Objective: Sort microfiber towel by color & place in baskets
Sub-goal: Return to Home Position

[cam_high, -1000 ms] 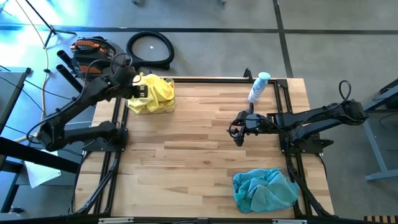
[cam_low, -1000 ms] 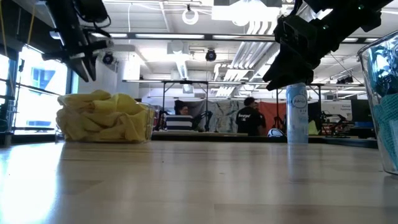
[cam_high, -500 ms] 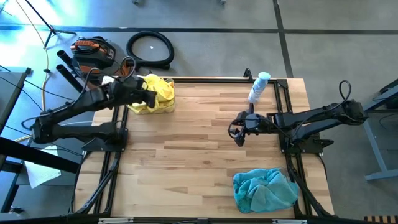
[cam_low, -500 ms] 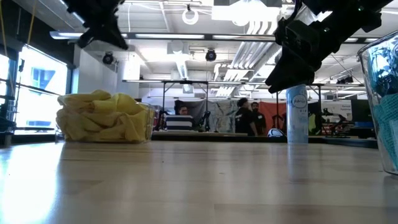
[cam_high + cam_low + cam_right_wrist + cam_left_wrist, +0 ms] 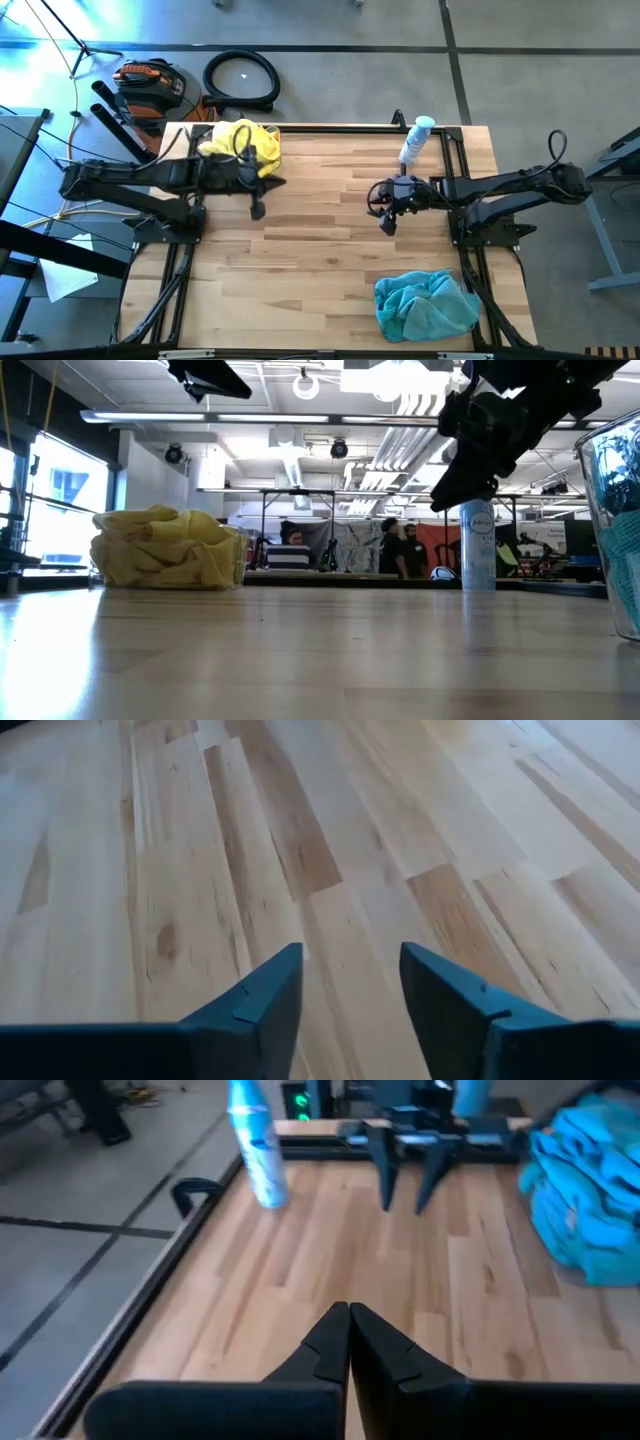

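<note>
Taking stock from beside the table [image 5: 330, 250], I am counting two lots. The yellow microfiber towels [image 5: 240, 145] are lying heaped in the clear basket [image 5: 238, 565] at the corner on the left arm's side, mounding above its rim. The teal-blue towels [image 5: 425, 305] are filling the second clear basket [image 5: 590, 445] at the diagonally opposite corner, on the right arm's side, and are bulging over its low wall likewise. No loose towel is showing on the bare wood between them, so the sorting is looking finished to me. Handling: these cloths are looking light, soft and floppy, with a fuzzy nap that should be catching on the fingers rather than slipping; nothing about them is looking fragile. Any piece needing a re-seat would be best pinched at a raised fold or a hanging corner on top of its heap, since a flat face is offering little to bite on and a deep pinch is risking two cloths at once. The left claw [image 5: 257, 210] is hanging over the table near the yellow lot, clear of the basket, fingers pressed together and holding nothing. The right claw [image 5: 387, 226] is hovering over the table's middle-right, well apart from both baskets, fingers spread with nothing between them. A white-and-blue spray bottle [image 5: 415, 140] is standing at the table's edge behind it, taking no part in the sort.
</note>
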`<state>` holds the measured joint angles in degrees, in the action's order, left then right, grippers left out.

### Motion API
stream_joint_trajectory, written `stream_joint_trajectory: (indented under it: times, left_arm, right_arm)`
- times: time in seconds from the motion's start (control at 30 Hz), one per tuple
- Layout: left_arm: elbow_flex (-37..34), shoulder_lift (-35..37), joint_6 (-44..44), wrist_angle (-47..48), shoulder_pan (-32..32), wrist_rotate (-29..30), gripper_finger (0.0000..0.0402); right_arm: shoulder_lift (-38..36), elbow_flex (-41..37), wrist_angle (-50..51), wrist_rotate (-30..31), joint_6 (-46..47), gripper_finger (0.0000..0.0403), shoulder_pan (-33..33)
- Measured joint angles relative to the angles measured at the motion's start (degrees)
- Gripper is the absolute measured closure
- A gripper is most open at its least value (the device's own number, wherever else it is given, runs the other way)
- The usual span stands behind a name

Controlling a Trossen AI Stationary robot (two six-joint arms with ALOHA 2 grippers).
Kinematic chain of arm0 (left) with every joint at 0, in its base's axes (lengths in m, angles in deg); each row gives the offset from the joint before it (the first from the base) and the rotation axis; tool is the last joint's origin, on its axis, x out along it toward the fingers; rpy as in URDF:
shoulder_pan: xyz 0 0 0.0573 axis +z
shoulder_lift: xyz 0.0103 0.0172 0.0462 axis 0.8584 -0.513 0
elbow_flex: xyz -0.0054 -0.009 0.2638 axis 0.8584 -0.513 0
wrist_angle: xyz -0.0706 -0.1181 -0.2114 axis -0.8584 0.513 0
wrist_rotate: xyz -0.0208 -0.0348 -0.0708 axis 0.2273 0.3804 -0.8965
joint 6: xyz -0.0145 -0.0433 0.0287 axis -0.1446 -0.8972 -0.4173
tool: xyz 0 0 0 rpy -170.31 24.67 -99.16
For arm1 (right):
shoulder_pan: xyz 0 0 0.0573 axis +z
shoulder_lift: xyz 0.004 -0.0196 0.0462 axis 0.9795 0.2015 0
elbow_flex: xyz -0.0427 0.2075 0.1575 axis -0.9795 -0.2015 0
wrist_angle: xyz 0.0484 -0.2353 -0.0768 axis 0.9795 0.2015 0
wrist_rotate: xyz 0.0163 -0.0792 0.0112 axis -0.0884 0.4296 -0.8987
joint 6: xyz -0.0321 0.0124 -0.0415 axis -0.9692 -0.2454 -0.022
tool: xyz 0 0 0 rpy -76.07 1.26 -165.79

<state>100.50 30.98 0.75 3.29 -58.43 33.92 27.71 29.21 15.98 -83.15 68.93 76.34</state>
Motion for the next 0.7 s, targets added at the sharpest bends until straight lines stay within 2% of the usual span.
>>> stream_joint_trajectory:
  times: [0.13, 0.37, 0.7]
  left_arm:
    - [0.0, -2.4, -0.6, -0.2, -1.8, -0.2, 0.0401]
    - [0.0, -3.8, -4.2, -0.4, -2.9, -0.2, 0.0401]
    - [0.0, -3.6, -5.4, -1.0, -6.2, -0.2, 0.0401]
  right_arm:
    - [0.0, 0.0, -0.1, -2.9, -2.4, 0.0279, -1.3]
    - [0.0, 0.0, -2.0, -5.1, -4.4, 0.0392, -1.8]
    - [0.0, 0.0, -6.0, -3.2, -9.9, 0.0373, -1.6]
